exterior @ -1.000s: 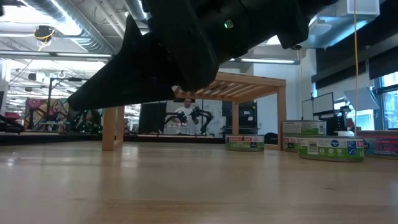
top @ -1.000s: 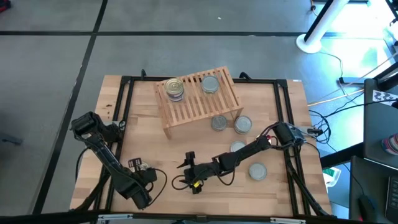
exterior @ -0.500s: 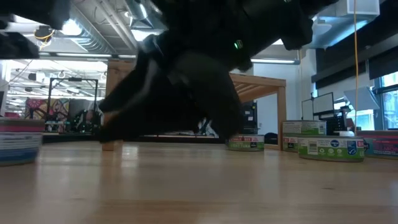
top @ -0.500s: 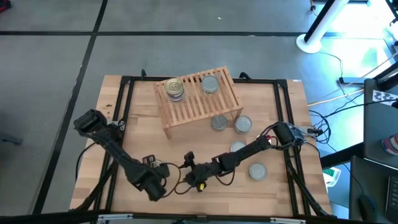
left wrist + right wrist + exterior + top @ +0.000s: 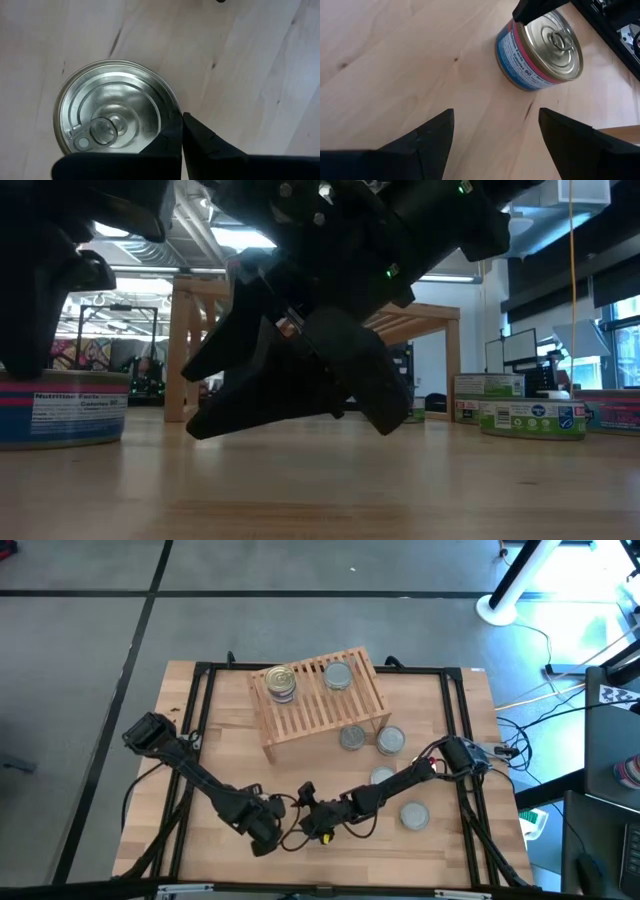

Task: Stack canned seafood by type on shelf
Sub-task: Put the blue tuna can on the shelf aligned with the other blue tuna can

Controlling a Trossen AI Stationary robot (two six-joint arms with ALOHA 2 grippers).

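Wooden bench (image 5: 440,740), lower centre: left gripper (image 5: 266,833) over a tin (image 5: 116,112), jaws shut; right gripper (image 5: 492,132) gaping, empty. Shelf (image 5: 318,700) upper centre, one stack and a single tin; five tins (image 5: 352,737) unshelved right.

A silver-grey ringed top is shown on the tin (image 5: 540,50), with a pink and blue label band. Pale wood slats are seen on the shelf (image 5: 320,702). Green-white labels are noted on the tins at lower right (image 5: 532,419).
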